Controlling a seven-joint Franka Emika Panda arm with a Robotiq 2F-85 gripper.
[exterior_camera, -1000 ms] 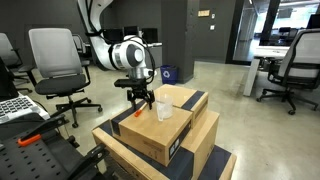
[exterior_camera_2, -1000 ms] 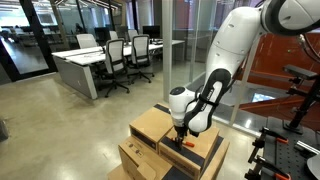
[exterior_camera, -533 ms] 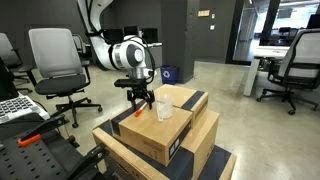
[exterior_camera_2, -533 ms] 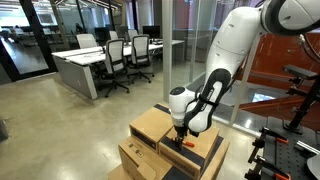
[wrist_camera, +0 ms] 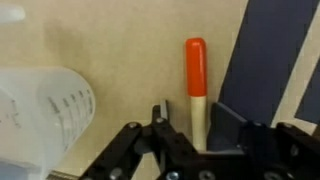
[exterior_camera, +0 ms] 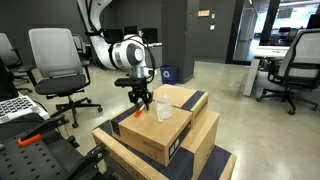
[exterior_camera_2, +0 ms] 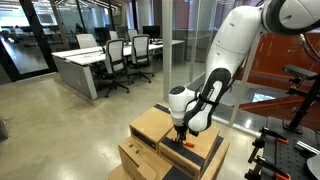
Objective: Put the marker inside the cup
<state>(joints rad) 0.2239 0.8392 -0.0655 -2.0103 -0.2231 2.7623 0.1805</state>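
In the wrist view the marker [wrist_camera: 196,85] lies on the cardboard with its red-orange cap pointing away and its pale body running in between the jaws of my gripper [wrist_camera: 192,118]. The jaws are half closed round it. One finger [wrist_camera: 228,122] is against the body, while a strip of cardboard still shows between the marker and the opposite finger. The clear cup [wrist_camera: 40,115] stands just to the left. In both exterior views the gripper [exterior_camera: 141,102] [exterior_camera_2: 179,135] points down at the box top, and in the first the cup [exterior_camera: 164,109] is upright close beside it.
The work surface is the top of stacked cardboard boxes [exterior_camera: 150,138] [exterior_camera_2: 148,126], with a taller box [exterior_camera: 185,98] behind the cup. A dark strip [wrist_camera: 275,60] crosses the box right of the marker. Office chairs [exterior_camera: 55,62] and black equipment [exterior_camera: 30,150] stand nearby.
The jaws have come in from wide open to about half closed round the marker. The arm, marker and cup have not moved.
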